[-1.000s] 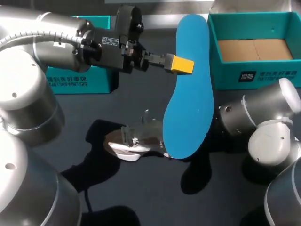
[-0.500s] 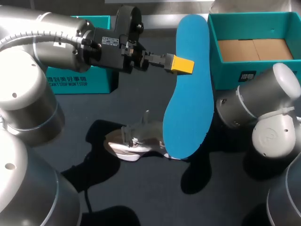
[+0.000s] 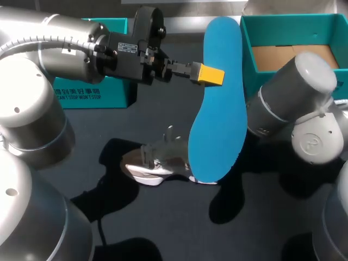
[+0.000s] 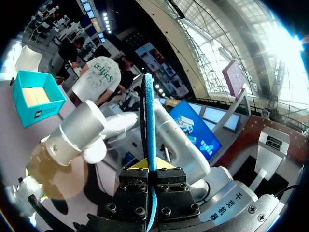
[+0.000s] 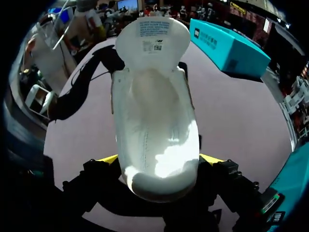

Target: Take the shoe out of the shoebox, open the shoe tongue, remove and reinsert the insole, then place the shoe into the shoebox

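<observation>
The left gripper (image 3: 211, 75) is clamped on the blue insole (image 3: 217, 119) and holds it upright above the table (image 3: 179, 234). The insole sits edge-on between the gripper's fingers. Below it is the white shoe (image 3: 155, 163), its tongue (image 5: 153, 36) folded open. The shoe rests on the table. The right gripper (image 5: 159, 164) is open around the shoe's heel end. The open shoebox (image 3: 283, 23) stands at the far right.

Two lines of black print on left box (image 3: 76, 93) front; small label on left arm (image 3: 125, 48); printed tag on shoe tongue (image 5: 153, 29), illegible.
</observation>
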`<state>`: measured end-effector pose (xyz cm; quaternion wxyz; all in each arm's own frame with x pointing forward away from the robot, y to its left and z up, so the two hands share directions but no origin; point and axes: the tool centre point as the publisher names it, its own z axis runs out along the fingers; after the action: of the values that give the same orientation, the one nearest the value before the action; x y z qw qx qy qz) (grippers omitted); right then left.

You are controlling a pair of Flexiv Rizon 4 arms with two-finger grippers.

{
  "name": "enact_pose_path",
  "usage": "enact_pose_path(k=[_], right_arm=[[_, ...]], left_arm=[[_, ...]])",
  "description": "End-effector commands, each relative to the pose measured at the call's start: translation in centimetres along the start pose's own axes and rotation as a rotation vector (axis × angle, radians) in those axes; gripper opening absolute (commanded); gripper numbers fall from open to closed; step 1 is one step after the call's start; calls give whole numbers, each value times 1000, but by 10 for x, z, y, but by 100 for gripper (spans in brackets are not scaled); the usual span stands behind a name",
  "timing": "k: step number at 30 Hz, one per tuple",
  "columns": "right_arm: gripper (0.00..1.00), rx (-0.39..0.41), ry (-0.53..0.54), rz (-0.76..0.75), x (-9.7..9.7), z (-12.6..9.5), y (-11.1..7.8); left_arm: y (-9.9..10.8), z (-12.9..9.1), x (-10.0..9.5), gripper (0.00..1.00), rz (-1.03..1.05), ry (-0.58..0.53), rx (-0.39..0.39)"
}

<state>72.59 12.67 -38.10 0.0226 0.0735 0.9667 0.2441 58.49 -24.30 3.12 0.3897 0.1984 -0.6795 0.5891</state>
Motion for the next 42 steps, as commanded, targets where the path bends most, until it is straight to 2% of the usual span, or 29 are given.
enact_pose_path(k=[1, 5, 42], right_arm=[[100, 347, -9, 4, 4, -10, 7], [100, 381, 7, 11, 6, -14, 7], [100, 381, 7, 11, 6, -14, 7]], left_arm=[[1, 1, 0, 0, -1, -1, 2], [1, 1, 0, 0, -1, -1, 2], [1, 1, 0, 0, -1, -1, 2]])
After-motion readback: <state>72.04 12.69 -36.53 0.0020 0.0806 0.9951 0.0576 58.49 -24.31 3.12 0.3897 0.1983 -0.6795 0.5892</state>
